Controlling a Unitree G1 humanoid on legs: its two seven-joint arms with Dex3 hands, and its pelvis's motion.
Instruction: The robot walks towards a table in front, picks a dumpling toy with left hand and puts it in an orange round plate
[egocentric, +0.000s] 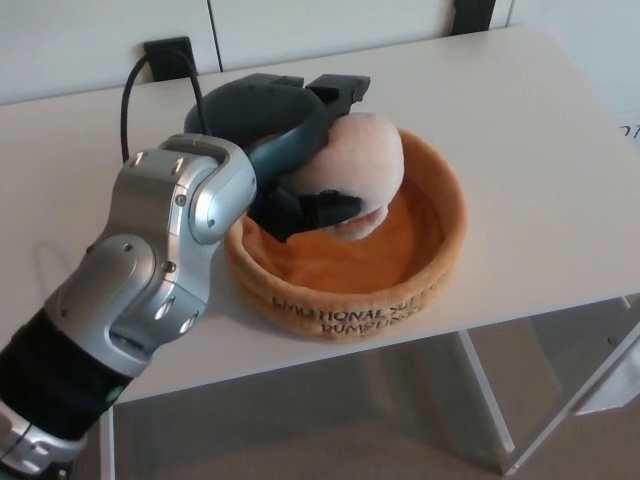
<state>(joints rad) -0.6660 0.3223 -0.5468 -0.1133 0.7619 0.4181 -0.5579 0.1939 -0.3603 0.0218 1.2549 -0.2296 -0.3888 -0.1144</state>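
**Dumpling held low over the plate — release is the step in hand**

- Left hand (300, 150), black, thumb and two thick fingers, is open round the pale peach plush dumpling toy (355, 172). The fingers stand off behind the top of the toy, another part of the hand presses in at its lower left side.
- Dumpling sits inside the ring of the orange round plush plate with black lettering on its wall (445, 255), over the far half of the bowl. Whether its underside touches the plate floor — cannot tell; the hand hides that edge.
- Plate stands on the white table (520, 120), near its front edge.
- Right hand is out of view.

To do this well, as I judge it: lower until the toy bears on the plate floor, then spread the fingers slowly and evenly so the soft body does not roll. Withdraw upward and to the left, clear of the near wall, since a plush rim would drag easily.
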